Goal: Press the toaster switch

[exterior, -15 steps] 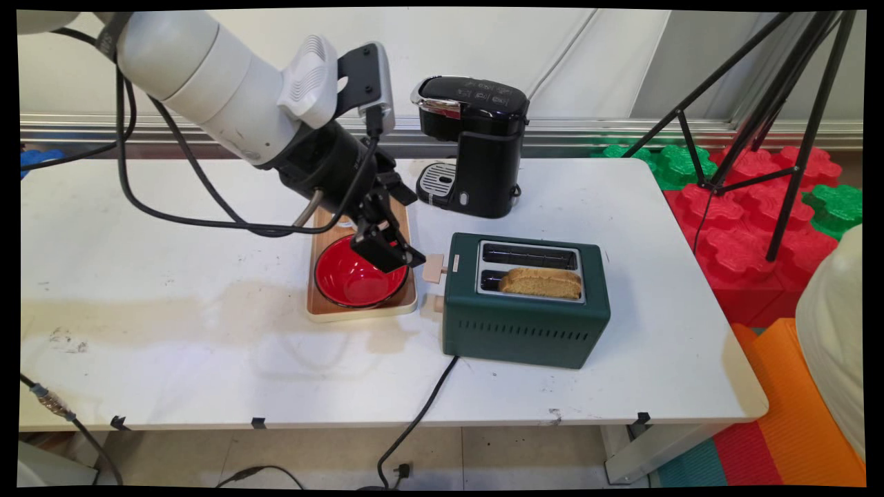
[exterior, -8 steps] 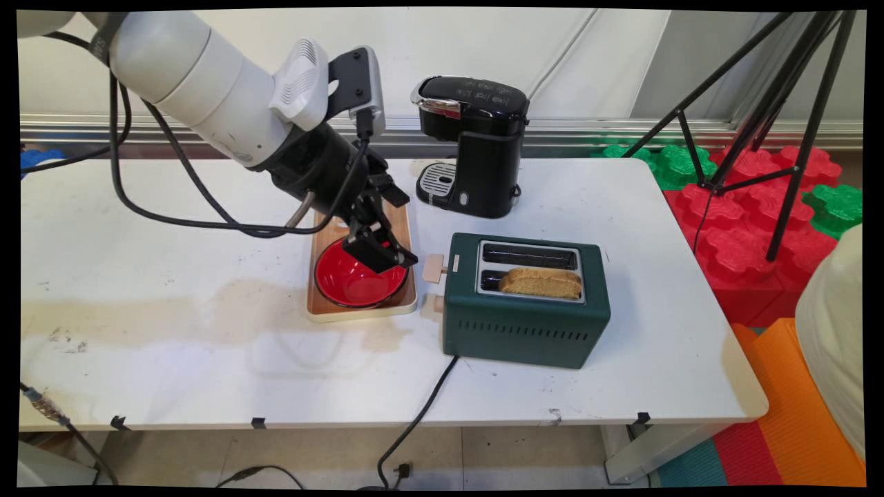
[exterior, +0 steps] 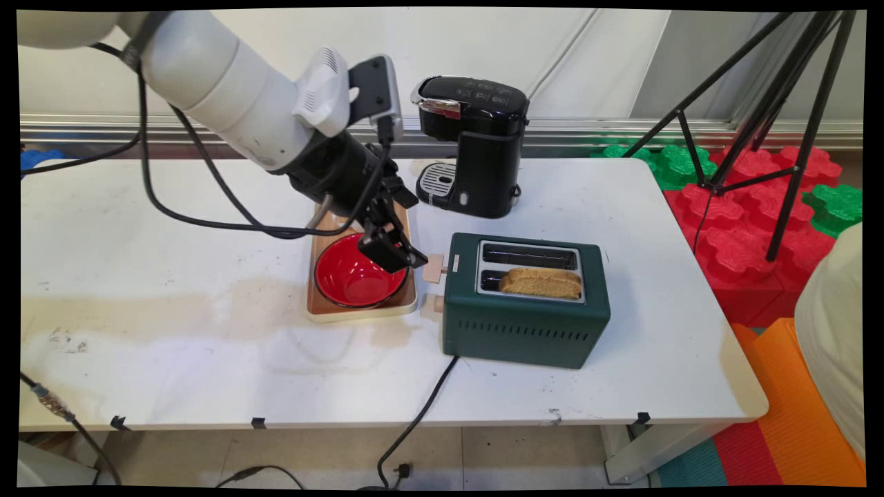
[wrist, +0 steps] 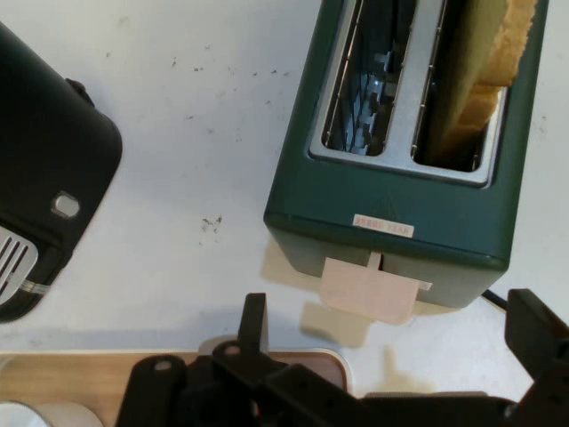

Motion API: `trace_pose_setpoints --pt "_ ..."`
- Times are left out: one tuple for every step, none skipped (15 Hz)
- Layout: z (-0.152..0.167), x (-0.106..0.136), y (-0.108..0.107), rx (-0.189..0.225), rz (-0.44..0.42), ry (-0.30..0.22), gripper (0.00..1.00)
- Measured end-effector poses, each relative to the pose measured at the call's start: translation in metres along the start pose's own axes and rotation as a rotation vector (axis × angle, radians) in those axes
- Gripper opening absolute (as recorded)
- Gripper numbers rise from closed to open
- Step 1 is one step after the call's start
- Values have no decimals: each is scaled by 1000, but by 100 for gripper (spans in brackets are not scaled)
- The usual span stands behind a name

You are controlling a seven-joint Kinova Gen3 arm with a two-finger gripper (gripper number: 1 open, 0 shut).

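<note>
We see the black two-finger gripper hanging empty, its fingers spread apart, above the right rim of the glossy red bowl. The bowl sits in the shallow wooden tray with a cream edge. The gripper's tips are just beside the pale beige lever tab on the left end of the dark green two-slot metal toaster, and we cannot tell whether they touch it.

In the hand view the tab lies between the two fingers, a little beyond them. A brown slice of bread stands in the toaster's nearer slot and rises well above it. The farther slot is empty. The tab sits high on the end wall, so we judge it not pressed down.

The black pod coffee machine stands behind on the white table, near the toaster but apart from it.
</note>
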Motion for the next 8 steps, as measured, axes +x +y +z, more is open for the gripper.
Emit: trace_pose_setpoints --pt "2 1 0 -1 1 -2 100" --pt "4 1 -1 -2 2 -3 100" --pt "7 2 -1 -4 4 -7 100" --pt "9 2 -2 -5 5 -10 100" --pt "11 1 -2 -6 7 -14 100" --pt "12 1 -2 -7 9 -16 100" --pt "13 1 -3 -7 10 -18 100" --pt "14 1 -3 -8 11 -20 0"
